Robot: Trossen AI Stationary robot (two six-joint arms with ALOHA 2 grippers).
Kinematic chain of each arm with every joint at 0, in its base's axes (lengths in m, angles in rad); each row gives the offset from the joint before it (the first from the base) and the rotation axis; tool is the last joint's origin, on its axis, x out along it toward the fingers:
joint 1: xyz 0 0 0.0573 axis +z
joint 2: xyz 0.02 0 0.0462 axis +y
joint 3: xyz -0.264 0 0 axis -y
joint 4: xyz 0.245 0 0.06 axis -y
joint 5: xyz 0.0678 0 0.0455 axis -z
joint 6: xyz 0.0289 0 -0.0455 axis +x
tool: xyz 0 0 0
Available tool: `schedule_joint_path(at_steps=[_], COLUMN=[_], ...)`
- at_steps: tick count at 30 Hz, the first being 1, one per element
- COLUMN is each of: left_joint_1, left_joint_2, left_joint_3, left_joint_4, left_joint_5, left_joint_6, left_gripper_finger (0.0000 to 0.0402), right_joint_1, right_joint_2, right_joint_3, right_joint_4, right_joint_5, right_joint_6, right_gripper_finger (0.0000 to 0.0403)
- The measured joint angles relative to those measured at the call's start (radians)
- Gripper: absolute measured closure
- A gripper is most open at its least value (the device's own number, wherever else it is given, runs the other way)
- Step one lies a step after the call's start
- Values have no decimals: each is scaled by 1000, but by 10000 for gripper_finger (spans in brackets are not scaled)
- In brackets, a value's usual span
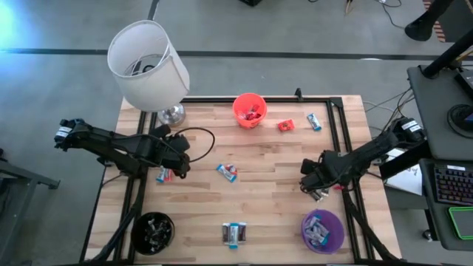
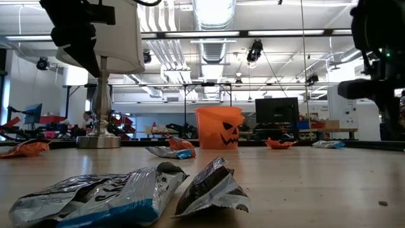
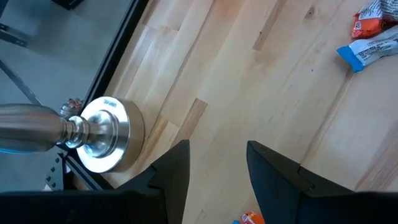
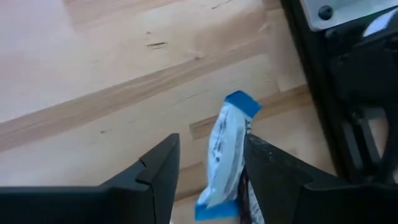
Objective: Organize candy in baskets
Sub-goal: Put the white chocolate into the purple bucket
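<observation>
Wrapped candy lies scattered over the wooden table [image 1: 273, 214]. My right gripper [image 1: 310, 185] hangs low near the right edge, just behind the purple basket [image 1: 322, 230], which holds several candies. It is open [image 4: 211, 140], and a blue-and-white candy [image 4: 227, 155] lies on the wood between its fingers. My left gripper [image 1: 180, 162] is open [image 3: 217, 149] over bare wood beside the lamp base [image 3: 102, 134], with a candy [image 1: 164, 174] just below it. The orange basket [image 1: 249, 109] stands at the back with red candy inside; the black basket [image 1: 153, 230] is at the front left.
A lamp with a large white shade [image 1: 148, 65] stands at the back left corner. Loose candies lie at the centre [image 1: 227, 171], at the front [image 1: 234, 234] and near the orange basket [image 1: 286, 125] [image 1: 314, 121]. A black frame [image 1: 336, 125] runs along the table's sides.
</observation>
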Motion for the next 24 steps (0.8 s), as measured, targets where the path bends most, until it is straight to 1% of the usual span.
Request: schedule_joint_path(at_steps=[3, 10, 15, 24], left_joint_1=[0, 0, 0, 0], left_joint_2=[0, 0, 0, 0], left_joint_3=[0, 0, 0, 0], left_joint_4=[1, 15, 37, 65], left_joint_5=[16, 35, 36, 38], left_joint_6=[-1, 0, -1, 2], left_gripper_finger=[260, 260, 260, 260], right_joint_1=[0, 0, 0, -5], right_joint_2=[0, 0, 5, 85], right_joint_3=[-38, -48, -55, -58], right_joint_4=[26, 42, 49, 85], right_joint_5=[-22, -45, -119, -124], right_joint_6=[0, -3, 0, 8], right_gripper_finger=[241, 243, 247, 270])
